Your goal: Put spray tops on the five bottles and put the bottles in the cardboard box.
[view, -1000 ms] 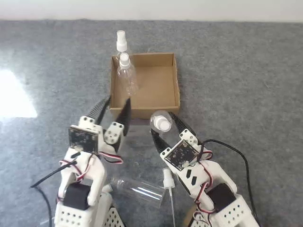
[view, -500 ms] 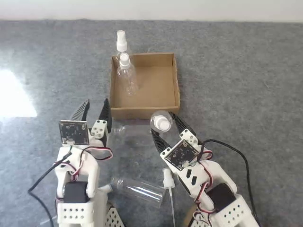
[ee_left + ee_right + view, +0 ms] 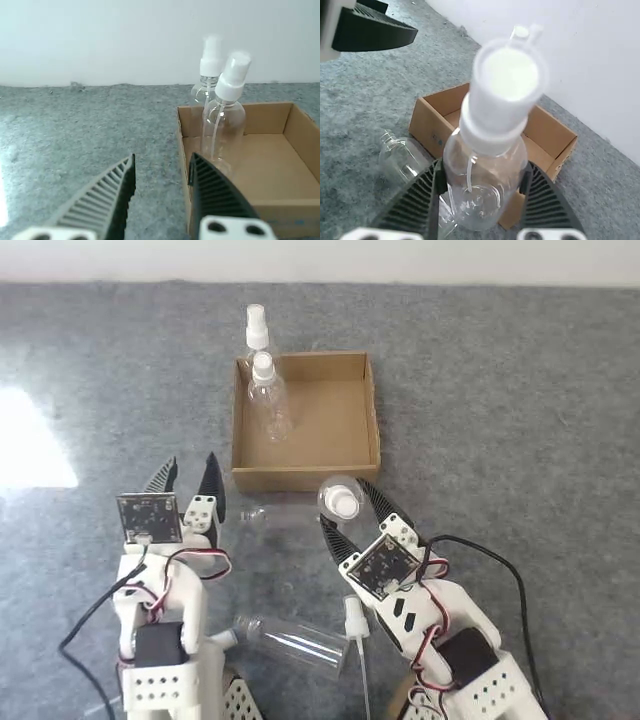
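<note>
My right gripper (image 3: pixel 343 502) is shut on a clear bottle (image 3: pixel 485 165) with a white spray top (image 3: pixel 502 95), held upright just in front of the cardboard box (image 3: pixel 372 420). A second capped bottle (image 3: pixel 268 400) stands in the box's far left corner, and a third (image 3: pixel 257 332) stands along the box's left side, inside it. A topless bottle (image 3: pixel 265 516) lies on the mat before the box, between the two grippers. My left gripper (image 3: pixel 188 480) is open and holds nothing, left of the box's front corner. Another topless bottle (image 3: pixel 292 640) and a loose spray top (image 3: pixel 355 620) lie near the arm bases.
The grey mat (image 3: pixel 500 390) spreads wide on the right and left of the box. A bright glare patch (image 3: pixel 30 440) sits at the left edge. The white wall (image 3: pixel 100 40) rises behind the table.
My left gripper has pulled back from the box's front left corner and swung left, uncovering the topless bottle lying before the box. The right arm and its bottle have not moved.
</note>
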### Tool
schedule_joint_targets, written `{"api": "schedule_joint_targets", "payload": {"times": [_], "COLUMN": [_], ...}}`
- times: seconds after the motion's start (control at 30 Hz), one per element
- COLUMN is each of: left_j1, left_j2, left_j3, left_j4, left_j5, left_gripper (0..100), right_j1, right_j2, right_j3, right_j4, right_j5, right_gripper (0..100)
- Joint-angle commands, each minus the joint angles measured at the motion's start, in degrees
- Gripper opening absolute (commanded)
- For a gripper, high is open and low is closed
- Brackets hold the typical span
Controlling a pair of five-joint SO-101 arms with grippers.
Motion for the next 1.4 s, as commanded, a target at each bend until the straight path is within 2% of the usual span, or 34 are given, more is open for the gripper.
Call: {"api": "schedule_joint_targets", "payload": {"times": [0.0, 0.13, 0.5, 1.37], "left_j1": [-1.1, -2.0, -2.3, -2.2], "left_j2": [-0.9, -0.9, -0.9, -0.9], "left_j3": [-0.7, -0.7, -0.7, -0.7], "left_j4": [0.6, 0.6, 0.6, 1.6], "left_j5": [-0.4, -0.4, -0.4, -0.4], "left_gripper": [16, 16, 16, 16], "right_j1": [0.7, 0.8, 3.9, 3.6], "right_j2": [-0.9, -0.9, -0.9, -0.2], "right_j3": [0.7, 0.2, -8.0, -29.5], "right_j4": [0.2, 0.6, 10.6, 16.1], "right_j5": [0.4, 0.4, 0.5, 0.5], "right_gripper": [8.0, 8.0, 8.0, 8.0]}}
